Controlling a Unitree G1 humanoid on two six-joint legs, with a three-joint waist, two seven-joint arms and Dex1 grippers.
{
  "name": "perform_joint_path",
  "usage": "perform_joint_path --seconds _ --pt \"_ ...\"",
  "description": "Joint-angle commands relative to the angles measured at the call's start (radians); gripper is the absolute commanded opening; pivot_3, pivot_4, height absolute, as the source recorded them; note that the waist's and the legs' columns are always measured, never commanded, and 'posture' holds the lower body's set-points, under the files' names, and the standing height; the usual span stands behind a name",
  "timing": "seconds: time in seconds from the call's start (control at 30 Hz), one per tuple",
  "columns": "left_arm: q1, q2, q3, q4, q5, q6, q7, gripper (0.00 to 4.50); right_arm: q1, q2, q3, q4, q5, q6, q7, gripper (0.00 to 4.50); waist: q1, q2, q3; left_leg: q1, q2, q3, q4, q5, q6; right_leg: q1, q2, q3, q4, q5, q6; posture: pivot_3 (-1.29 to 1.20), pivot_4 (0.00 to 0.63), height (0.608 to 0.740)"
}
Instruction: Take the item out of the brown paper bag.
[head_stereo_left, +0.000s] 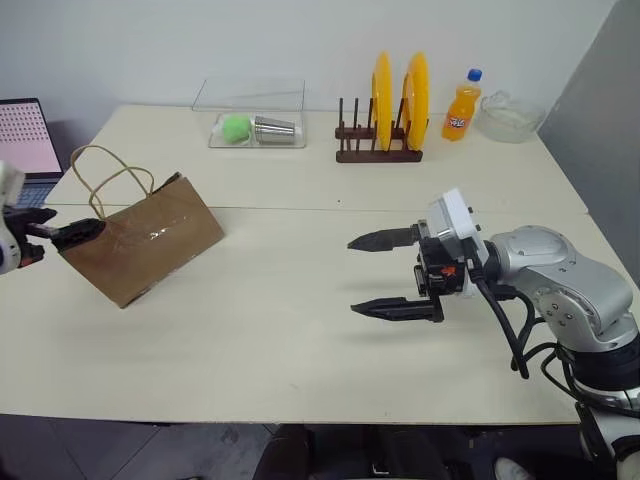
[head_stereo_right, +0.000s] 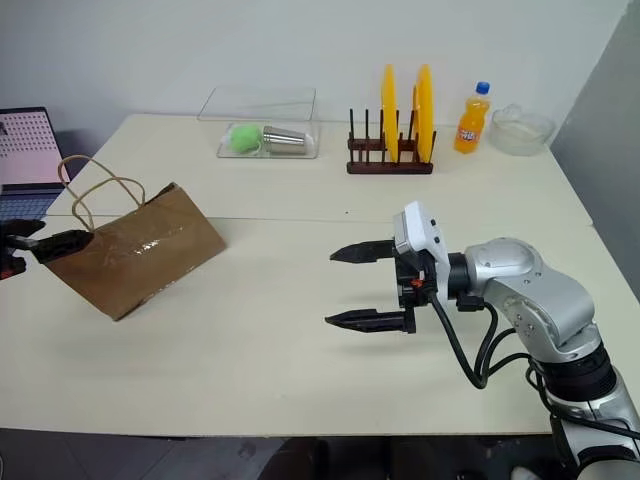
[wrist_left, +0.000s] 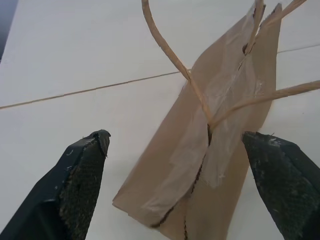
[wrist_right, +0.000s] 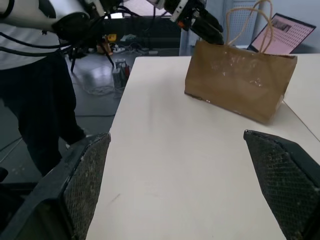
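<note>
**Grippers open, bag tipped near the table's left edge**

Fingers of the left gripper (wrist_left: 175, 175) stand wide apart at the mouth end of the brown paper bag (head_stereo_left: 150, 240), one black fingertip (head_stereo_left: 85, 230) right at the bag's upper corner; whether it touches the paper I cannot tell. Nothing is clamped between them. The right gripper (head_stereo_left: 395, 275) hangs over the table's (head_stereo_left: 300, 350) middle, nearer the front edge, its two fingers spread and empty, pointing toward the bag and well apart from it.

The bag leans tilted near the left edge, its loop handles (head_stereo_left: 105, 170) rising toward the back left corner. Its inside cannot be seen.

Along the back edge stand a clear tray (head_stereo_left: 255, 140) with a green ball (head_stereo_left: 236, 127) and a metal cup (head_stereo_left: 275, 129), a wooden rack (head_stereo_left: 378, 150) with two yellow plates (head_stereo_left: 400, 98), an orange soda bottle (head_stereo_left: 462, 106) and a glass bowl (head_stereo_left: 508, 118). A laptop (head_stereo_left: 25, 140) sits at the back left corner.
</note>
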Motion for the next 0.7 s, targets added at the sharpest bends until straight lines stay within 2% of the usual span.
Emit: perform_joint_path --seconds 0.03,0.13,0.2,0.37,0.63,0.7 --pt "-0.106 0.023 -0.082 0.108 0.068 -0.066 -0.079 4.49 -0.044 0.005 -0.003 -0.03 0.004 0.005 0.001 4.5 0.0 0.0 0.0 0.0 0.0 0.0 0.0 0.0 0.0 0.0 0.0 0.0 0.0 0.0 0.0 0.0 0.15 0.74" --pt "-0.181 0.016 -0.138 0.195 0.115 -0.108 -0.123 4.49 -0.067 0.016 -0.007 -0.023 0.018 0.014 0.003 4.5 -0.004 0.0 0.0 0.0 0.0 0.001 0.0 0.0 0.0 0.0 0.0 0.0 0.0 0.0 0.0 0.0 0.15 0.74" --pt "-0.221 0.009 -0.16 0.231 0.136 -0.131 -0.143 4.11 -0.072 0.02 -0.008 -0.021 0.016 0.012 0.004 4.5 -0.005 0.0 0.0 0.0 0.0 0.001 0.0 0.0 0.0 0.0 0.0 0.0 0.0 0.0 0.0 0.0 0.15 0.74" --pt "-0.247 0.014 -0.194 0.253 0.166 -0.15 -0.219 2.62 -0.07 0.024 -0.012 -0.024 0.011 0.009 0.004 4.5 -0.006 0.0 0.0 -0.001 -0.001 0.001 0.0 0.0 0.0 0.0 0.0 0.0 0.0 0.0 0.0 0.0 0.15 0.74" --pt "-0.247 0.015 -0.187 0.268 0.189 -0.165 -0.239 0.1 -0.056 0.027 -0.018 -0.024 0.005 0.001 -0.007 4.5 -0.006 0.0 0.0 -0.001 -0.001 0.001 0.001 0.0 0.0 0.0 0.0 0.0 0.002 0.0 0.0 0.0 0.15 0.74" --pt "-0.251 0.011 -0.185 0.268 0.19 -0.173 -0.244 0.04 -0.06 0.03 -0.021 -0.019 0.007 0.001 -0.01 4.5 -0.006 0.0 0.0 -0.001 -0.001 0.001 0.002 0.0 0.0 0.0 0.0 0.0 0.002 0.0 0.0 0.0 0.15 0.74"
